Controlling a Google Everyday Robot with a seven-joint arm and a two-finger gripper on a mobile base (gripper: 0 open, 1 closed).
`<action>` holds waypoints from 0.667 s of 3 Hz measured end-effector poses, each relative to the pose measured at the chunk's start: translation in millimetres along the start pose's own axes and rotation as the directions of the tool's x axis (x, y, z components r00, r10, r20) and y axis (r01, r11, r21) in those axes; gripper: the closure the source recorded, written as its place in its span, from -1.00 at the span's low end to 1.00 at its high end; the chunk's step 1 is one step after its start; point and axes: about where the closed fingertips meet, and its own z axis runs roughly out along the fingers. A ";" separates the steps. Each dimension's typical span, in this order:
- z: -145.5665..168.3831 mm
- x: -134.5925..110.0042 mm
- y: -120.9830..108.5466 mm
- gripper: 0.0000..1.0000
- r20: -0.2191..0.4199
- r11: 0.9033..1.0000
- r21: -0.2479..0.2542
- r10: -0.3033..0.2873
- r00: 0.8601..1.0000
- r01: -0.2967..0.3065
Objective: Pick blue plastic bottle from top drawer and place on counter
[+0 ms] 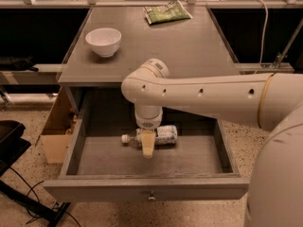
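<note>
The blue plastic bottle point(165, 134) lies on its side in the open top drawer point(142, 189), with its white cap pointing left. My gripper point(148, 148) reaches straight down from the big white arm and sits over the bottle's middle, right at the bottle. It hides part of the bottle. The grey counter point(189, 46) lies above and behind the drawer.
A white bowl point(103, 40) stands at the counter's left. A green snack packet point(166, 12) lies at its far edge. A cardboard box point(56, 131) sits on the floor left of the cabinet, beside a black stand point(12, 141). My arm spans the drawer's right half.
</note>
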 end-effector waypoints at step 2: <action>21.6 1.3 -1.0 0.00 0.057 0.997 0.029 -0.078 0.995 0.077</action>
